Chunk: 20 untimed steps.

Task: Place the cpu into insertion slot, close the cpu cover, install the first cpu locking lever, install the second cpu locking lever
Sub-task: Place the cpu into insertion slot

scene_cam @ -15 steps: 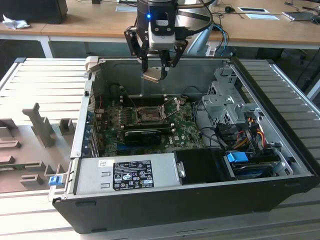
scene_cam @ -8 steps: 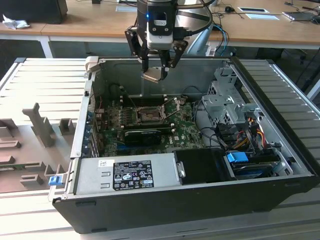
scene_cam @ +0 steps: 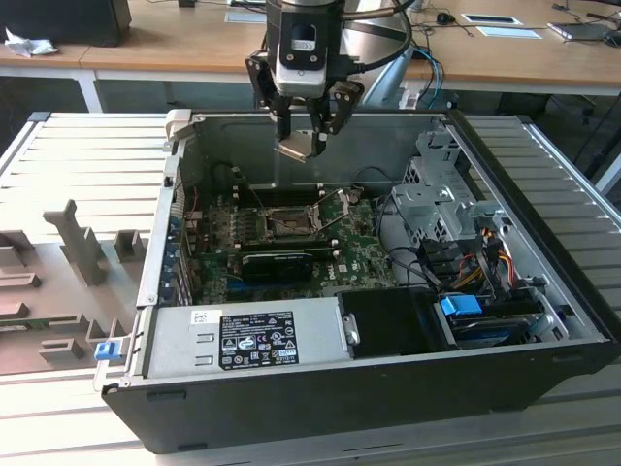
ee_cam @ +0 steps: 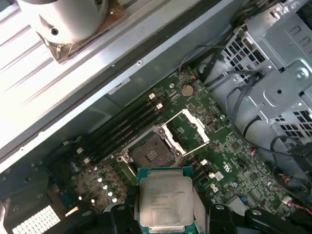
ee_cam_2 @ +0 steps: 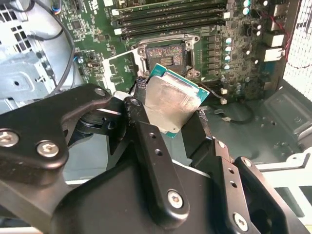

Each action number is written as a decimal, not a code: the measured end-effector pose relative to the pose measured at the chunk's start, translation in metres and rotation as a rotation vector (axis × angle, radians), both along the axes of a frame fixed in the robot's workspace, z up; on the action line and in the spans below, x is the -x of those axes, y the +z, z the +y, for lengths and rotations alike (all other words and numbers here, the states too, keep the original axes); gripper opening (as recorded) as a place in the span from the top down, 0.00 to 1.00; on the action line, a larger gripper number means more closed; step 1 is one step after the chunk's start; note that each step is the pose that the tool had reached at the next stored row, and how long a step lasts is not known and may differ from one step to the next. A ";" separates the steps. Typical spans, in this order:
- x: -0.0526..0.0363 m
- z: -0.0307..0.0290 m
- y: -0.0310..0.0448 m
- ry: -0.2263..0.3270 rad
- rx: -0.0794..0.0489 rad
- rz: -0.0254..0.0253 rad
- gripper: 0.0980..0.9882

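Observation:
My gripper (scene_cam: pixel 303 142) hangs over the open computer case, shut on the cpu (scene_cam: pixel 297 148), a flat square chip with a silvery top and green edge. In the second wrist view the cpu (ee_cam_2: pixel 170 100) (ee_cam: pixel 163 197) sits tilted between the black fingers (ee_cam_2: pixel 142 126). The insertion slot (scene_cam: pixel 289 225) (ee_cam_2: pixel 165 56) (ee_cam: pixel 148 152) lies uncovered on the green board, below and apart from the chip. The cpu cover (ee_cam: pixel 187 127) (ee_cam_2: pixel 118 69) is swung open and stands beside the slot.
A black card (scene_cam: pixel 277 262) lies just in front of the slot, with a silver power supply (scene_cam: pixel 243 335) nearer the case's front. A metal drive cage (scene_cam: pixel 437 194) and cables (scene_cam: pixel 466 262) fill the exterior view's right. Memory slots (ee_cam_2: pixel 170 19) run beside the socket.

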State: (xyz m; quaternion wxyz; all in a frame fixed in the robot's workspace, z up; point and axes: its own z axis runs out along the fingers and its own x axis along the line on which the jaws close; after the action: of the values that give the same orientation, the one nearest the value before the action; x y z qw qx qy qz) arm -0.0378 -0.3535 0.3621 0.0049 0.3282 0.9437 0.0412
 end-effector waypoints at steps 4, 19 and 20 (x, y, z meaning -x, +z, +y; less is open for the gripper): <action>-0.0001 0.0000 -0.0028 -0.089 0.000 0.0000 0.51; -0.0001 -0.0001 -0.0143 -0.176 0.009 0.0021 0.51; -0.0001 0.0000 -0.0144 -0.184 0.009 0.0021 0.51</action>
State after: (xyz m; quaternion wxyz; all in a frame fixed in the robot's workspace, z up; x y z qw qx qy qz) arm -0.0377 -0.3536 0.3477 0.0091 0.4134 0.9098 0.0361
